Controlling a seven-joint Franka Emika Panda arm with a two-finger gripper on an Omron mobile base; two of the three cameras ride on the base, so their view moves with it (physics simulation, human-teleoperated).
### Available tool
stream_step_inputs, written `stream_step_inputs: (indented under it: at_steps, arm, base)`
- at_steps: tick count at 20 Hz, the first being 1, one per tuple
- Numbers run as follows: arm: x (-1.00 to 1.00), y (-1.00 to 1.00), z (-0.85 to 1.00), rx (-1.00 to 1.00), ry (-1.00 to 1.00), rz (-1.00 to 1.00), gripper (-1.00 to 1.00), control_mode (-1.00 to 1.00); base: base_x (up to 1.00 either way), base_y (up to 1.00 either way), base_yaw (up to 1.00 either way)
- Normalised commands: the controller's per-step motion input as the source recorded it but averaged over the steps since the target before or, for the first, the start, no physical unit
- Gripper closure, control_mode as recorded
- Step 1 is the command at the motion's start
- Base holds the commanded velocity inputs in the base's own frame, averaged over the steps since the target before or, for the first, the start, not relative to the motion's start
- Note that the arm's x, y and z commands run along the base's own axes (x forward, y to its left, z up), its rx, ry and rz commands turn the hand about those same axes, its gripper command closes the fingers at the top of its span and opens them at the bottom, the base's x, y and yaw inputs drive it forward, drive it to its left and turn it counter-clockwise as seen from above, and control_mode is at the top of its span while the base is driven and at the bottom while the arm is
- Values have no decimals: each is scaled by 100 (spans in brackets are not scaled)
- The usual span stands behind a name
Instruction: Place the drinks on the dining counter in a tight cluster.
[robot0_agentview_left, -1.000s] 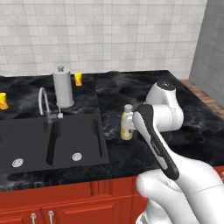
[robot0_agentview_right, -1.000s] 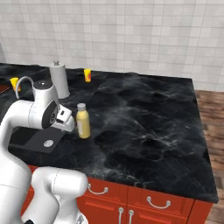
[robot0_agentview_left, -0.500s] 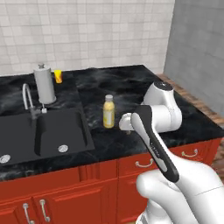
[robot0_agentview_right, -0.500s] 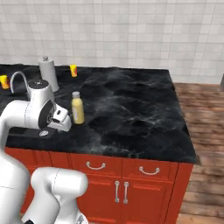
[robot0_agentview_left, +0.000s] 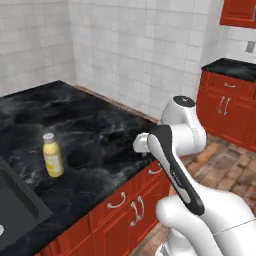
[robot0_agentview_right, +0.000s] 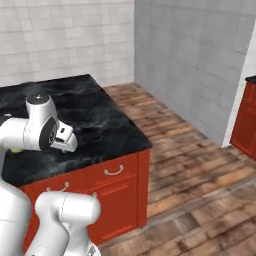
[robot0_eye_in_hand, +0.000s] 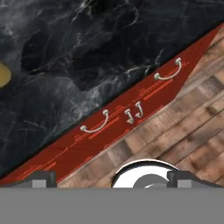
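Since the earlier frame, both base views have swung right with the driving base. Yellow bottle (robot0_agentview_left: 52, 155) stands upright on the tabletop (robot0_agentview_left: 100, 130) near the sink (robot0_agentview_left: 15, 205), awaiting its cluster. Jaws are spread wide, grasping nothing.

one yellow bottle (robot0_agentview_left: 52, 155), one black marble counter (robot0_agentview_left: 95, 130), one sink (robot0_agentview_left: 15, 205), four silver cabinet handles (robot0_eye_in_hand: 94, 125)

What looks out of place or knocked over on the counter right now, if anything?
Nothing stands out. The yellow bottle stands upright, cap on, on the dining counter, with no spill around it. The red cabinet fronts below look shut and undamaged. The open gripper holds nothing.
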Motion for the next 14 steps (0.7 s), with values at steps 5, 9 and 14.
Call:
stream_step_inputs:
  at_steps: [5, 9, 14]
  arm:
    - [0, 0, 0, 0, 0, 0, -100, 100]
    - [0, 0, 0, 0, 0, 0, -100, 100]
    - [0, 0, 0, 0, 0, 0, -100, 100]
  base:
    - [1, 11, -93]
    - [4, 13, -90]
    - [5, 13, -92]
